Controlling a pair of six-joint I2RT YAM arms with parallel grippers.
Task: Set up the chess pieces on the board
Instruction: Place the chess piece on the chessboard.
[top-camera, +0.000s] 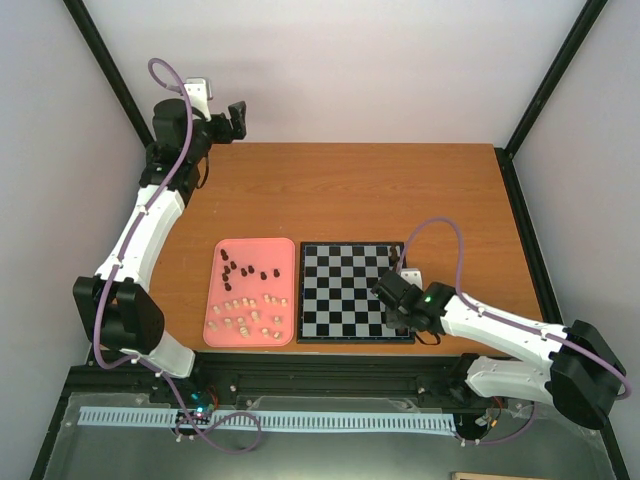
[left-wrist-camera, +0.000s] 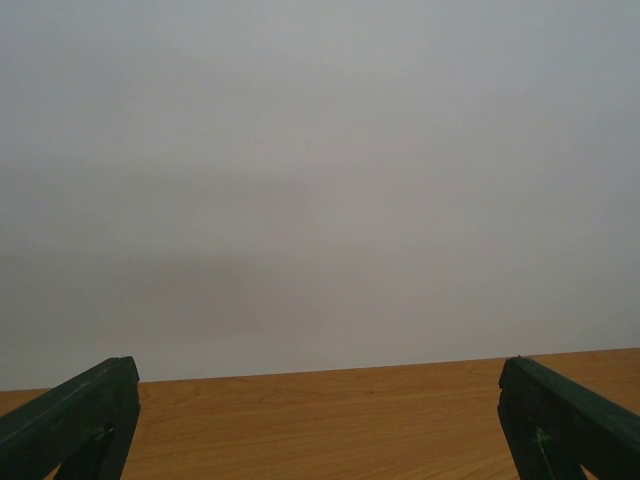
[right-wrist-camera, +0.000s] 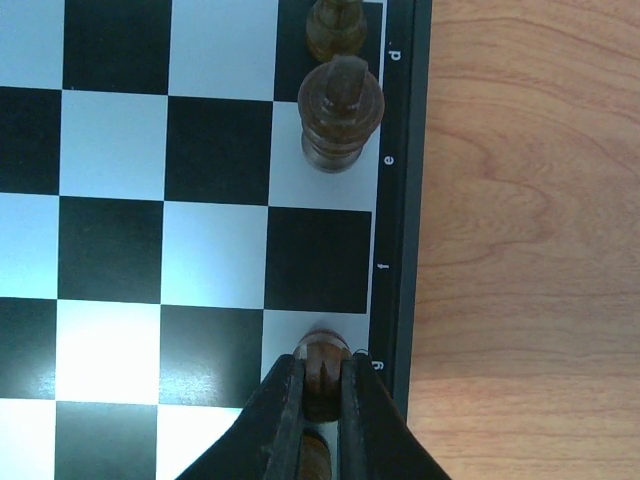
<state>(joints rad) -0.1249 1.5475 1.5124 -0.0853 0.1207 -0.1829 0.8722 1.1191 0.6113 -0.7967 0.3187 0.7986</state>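
The right end effector (right-wrist-camera: 322, 368) gripped a dark piece (right-wrist-camera: 322, 350) at the right edge of the board (top-camera: 340, 290). The left end effector (top-camera: 234, 116) hung wide open and empty over the far-left corner of the bench (top-camera: 400, 190).

The right hand (right-wrist-camera: 322, 368) is black; the piece (right-wrist-camera: 322, 350) in it is dark brown, like the two pieces (right-wrist-camera: 340, 110) ahead. Under it the board (right-wrist-camera: 110, 250) shows black and pale grey checks, black-bordered. Right of it, the worktop (right-wrist-camera: 520, 200) is orange-brown woodgrain.
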